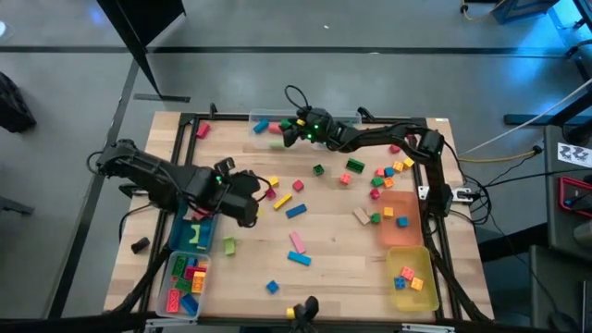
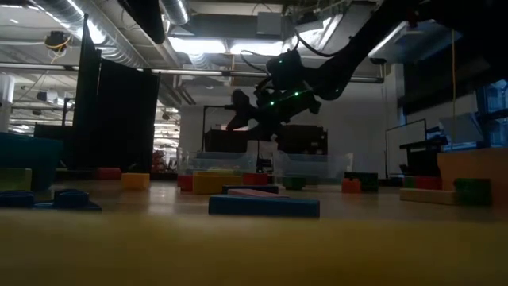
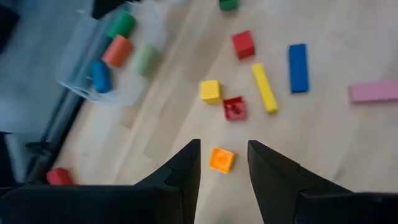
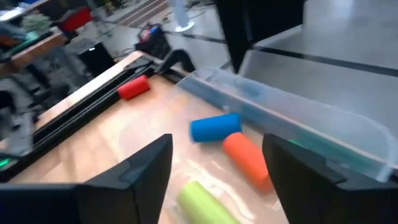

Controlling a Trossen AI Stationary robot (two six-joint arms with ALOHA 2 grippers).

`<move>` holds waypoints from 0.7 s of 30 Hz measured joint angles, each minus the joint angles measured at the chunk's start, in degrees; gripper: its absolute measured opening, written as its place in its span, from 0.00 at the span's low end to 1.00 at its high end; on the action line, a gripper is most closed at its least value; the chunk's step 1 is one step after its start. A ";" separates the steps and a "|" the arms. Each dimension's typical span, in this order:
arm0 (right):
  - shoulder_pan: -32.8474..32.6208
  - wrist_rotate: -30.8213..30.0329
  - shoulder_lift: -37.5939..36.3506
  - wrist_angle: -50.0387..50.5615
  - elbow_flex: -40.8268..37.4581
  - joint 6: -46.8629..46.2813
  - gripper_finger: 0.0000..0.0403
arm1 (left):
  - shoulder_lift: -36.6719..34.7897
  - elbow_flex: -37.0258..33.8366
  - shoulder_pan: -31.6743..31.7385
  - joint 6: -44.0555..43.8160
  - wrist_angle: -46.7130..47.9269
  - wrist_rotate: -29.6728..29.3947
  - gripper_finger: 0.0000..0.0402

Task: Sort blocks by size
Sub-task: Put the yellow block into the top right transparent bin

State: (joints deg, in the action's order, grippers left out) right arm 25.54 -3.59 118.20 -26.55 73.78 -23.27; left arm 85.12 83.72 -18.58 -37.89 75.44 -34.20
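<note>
Loose blocks lie scattered over the wooden table (image 1: 333,240). My right gripper (image 1: 285,131) (image 4: 217,146) hangs open over a clear bin (image 4: 298,118) at the table's far edge. In that bin lie a blue block (image 4: 214,127), an orange one (image 4: 247,158) and a green one (image 4: 202,202), all round. Nothing is between the fingers. My left gripper (image 1: 254,202) (image 3: 224,146) is open above the table's left middle. A small orange block (image 3: 221,159) lies on the wood below its fingertips, untouched. Beyond it lie a yellow cube (image 3: 210,91) and a red block (image 3: 234,108).
A blue bin (image 1: 196,233) and a clear bin of blocks (image 1: 185,277) stand near left. An orange bin (image 1: 400,217) and a yellow bin (image 1: 412,273) stand at the right. A red block (image 4: 134,87) lies beside the far clear bin. A black frame (image 1: 185,118) rims the table.
</note>
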 joint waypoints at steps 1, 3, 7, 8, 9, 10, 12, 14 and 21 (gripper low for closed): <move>0.00 1.52 -0.24 0.08 0.00 0.01 0.64 | -0.04 -0.33 0.37 1.08 -1.18 1.00 0.29; 0.09 3.85 -1.30 0.14 0.07 0.87 0.65 | -0.05 -1.97 1.39 3.93 -4.28 2.90 0.29; -0.04 4.73 -5.43 2.63 0.09 8.55 0.65 | -0.02 -7.03 3.36 8.96 -10.60 4.65 0.29; -0.07 4.72 -6.88 3.72 0.10 11.16 0.65 | -0.02 -8.66 3.96 10.27 -12.57 4.84 0.29; -0.07 4.72 -8.56 5.77 0.13 13.41 0.65 | 0.02 -10.15 4.43 11.49 -14.26 4.94 0.29; -0.07 4.72 -10.25 8.02 0.13 15.07 0.66 | 0.04 -11.59 4.85 12.81 -15.77 4.96 0.29; -0.02 4.70 -13.70 12.51 0.13 16.51 0.66 | 0.00 -14.49 5.88 15.52 -20.00 4.81 0.29; 0.00 4.67 -17.20 17.62 0.13 16.78 0.66 | -0.01 -17.54 6.74 17.75 -25.02 4.83 0.29; -0.07 4.31 -27.77 33.06 0.13 20.62 0.66 | 0.00 -25.46 10.40 19.56 -43.83 8.74 0.32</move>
State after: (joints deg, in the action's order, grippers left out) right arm 25.47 0.72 90.43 6.51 73.91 -2.65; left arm 85.12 58.26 -8.18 -18.33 31.62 -25.46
